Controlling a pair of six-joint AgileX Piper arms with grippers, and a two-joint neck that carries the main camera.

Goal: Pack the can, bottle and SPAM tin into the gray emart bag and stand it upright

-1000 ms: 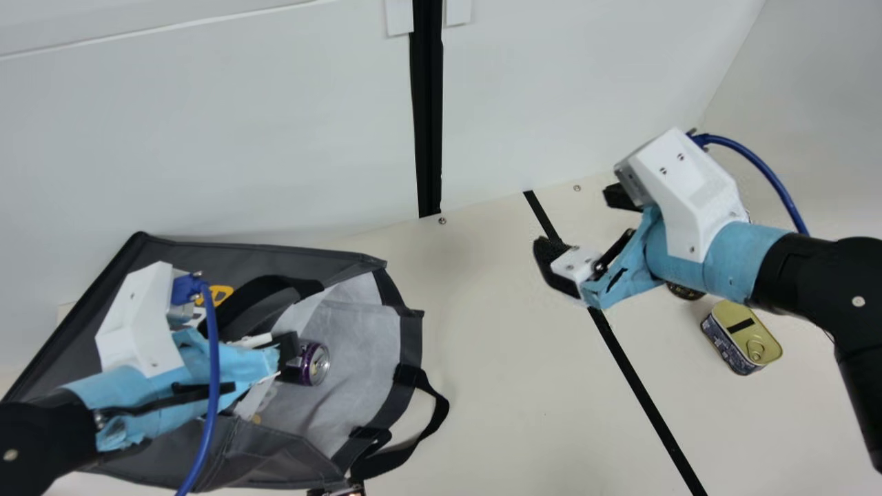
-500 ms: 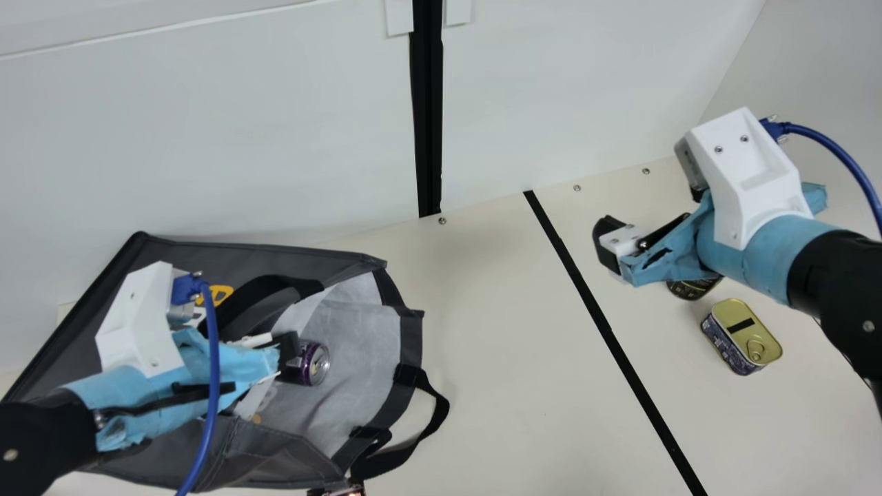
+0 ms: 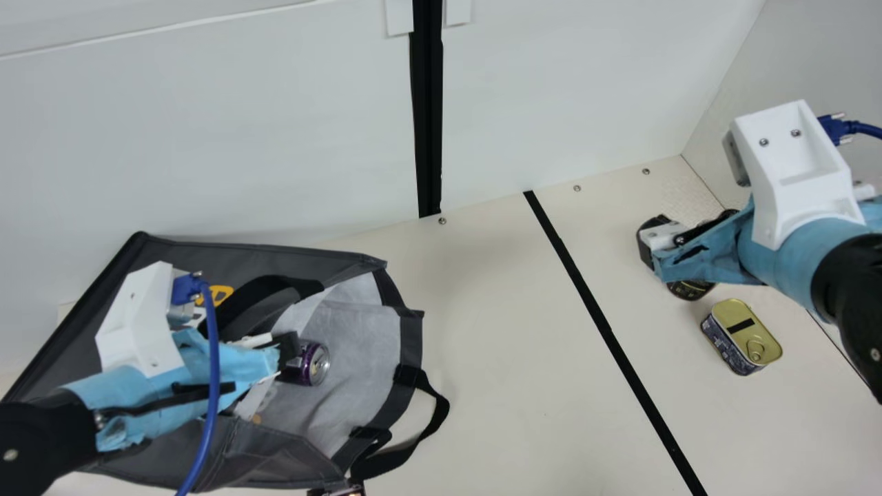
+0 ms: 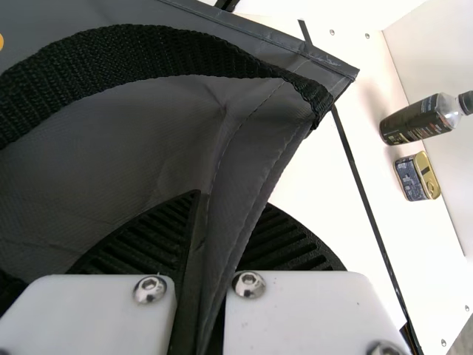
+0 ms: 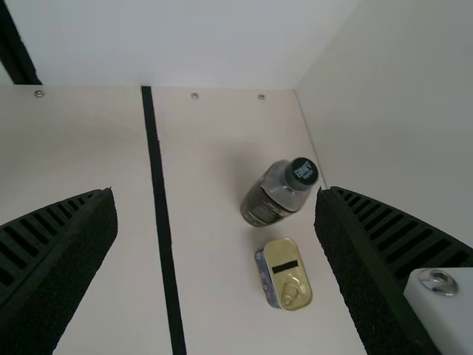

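While left pincer clamps wall of gray emart bag, lower left of main view, with can inside, right pincer hangs wide apart. Bottle stands right of centre in right wrist view, SPAM tin just beside. Likely best: centre around bottle, close squarely, spare tin. Cap carries pale print; bag, yellow mark.
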